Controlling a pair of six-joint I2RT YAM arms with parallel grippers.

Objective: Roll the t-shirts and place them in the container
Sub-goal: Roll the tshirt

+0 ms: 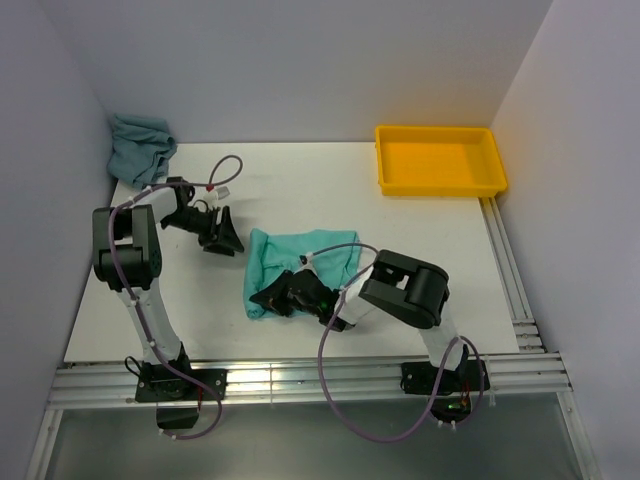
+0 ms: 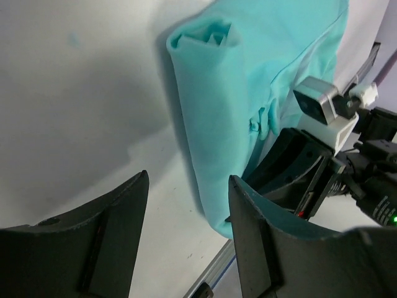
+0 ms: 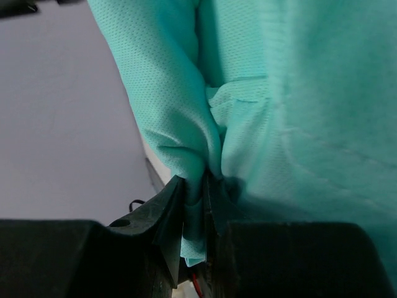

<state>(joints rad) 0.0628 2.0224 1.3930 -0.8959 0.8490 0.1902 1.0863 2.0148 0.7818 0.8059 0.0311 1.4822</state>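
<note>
Right wrist view first, closest to the action: the right claw is pressed together on a bunched fold of the mint shirt, cloth squeezed between both fingers. From above, that claw sits at the shirt's near-left corner, low on the table. My read is that it's pinning that end of the roll so it can't spring loose.

The shirt lies mid-table, its left side already turned into a thick tube, with the open spiral end showing in the left wrist view. The right side lies flat, so I'd call this roll partly done.

Next out is the left claw: about half open, nothing in it, hovering just beside the tube's far end, apart from the cloth. It looks placed to take a fresh hold along the roll.

In the far back-left corner, the grey-teal shirt sits in a crumpled heap, the left arm right beside it, not yet rolled. Far right sits the yellow tray, well apart from both shirts.
</note>
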